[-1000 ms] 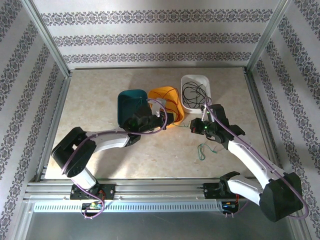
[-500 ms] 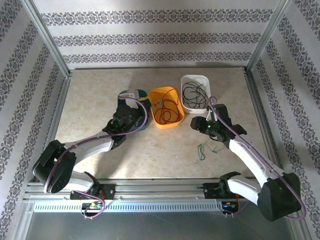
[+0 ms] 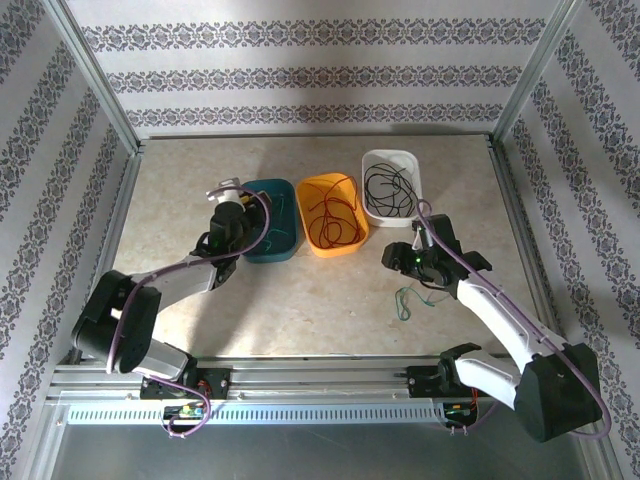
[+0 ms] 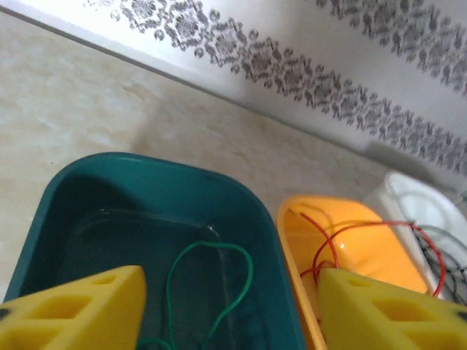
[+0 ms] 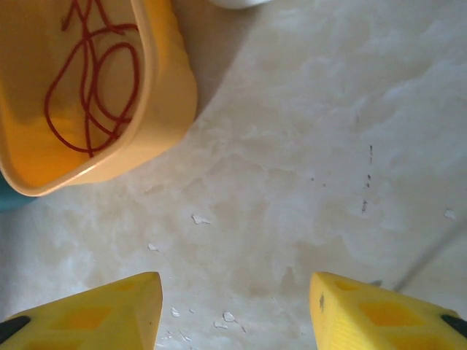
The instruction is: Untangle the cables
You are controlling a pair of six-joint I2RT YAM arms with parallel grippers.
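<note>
**Bench** (image 3: 190,175): pale marbled top, two arms mounted at its near edge.

**Bins:** three in a row toward the far edge, running from the middle to the right.
- Teal bin (image 3: 272,240): holds a green cable (image 4: 211,246), a thin loop lying on its floor.
- Orange bin (image 3: 352,235): just beside the teal one, holds a red cable (image 5: 93,87) in several loops.
- White bin (image 3: 410,165): nearest the far right corner, holds a black cable (image 3: 388,190), coiled.

**Loose green cable** (image 3: 405,300): lies on the bare bench right of middle, toward the near edge, just beside the right arm.

**Left tool** (image 4: 230,313): at the teal bin's left end, fingers spread wide, gripping nothing.

**Right tool** (image 5: 233,313): above bare bench near the orange bin's near right corner, fingers spread wide, gripping nothing.
</note>
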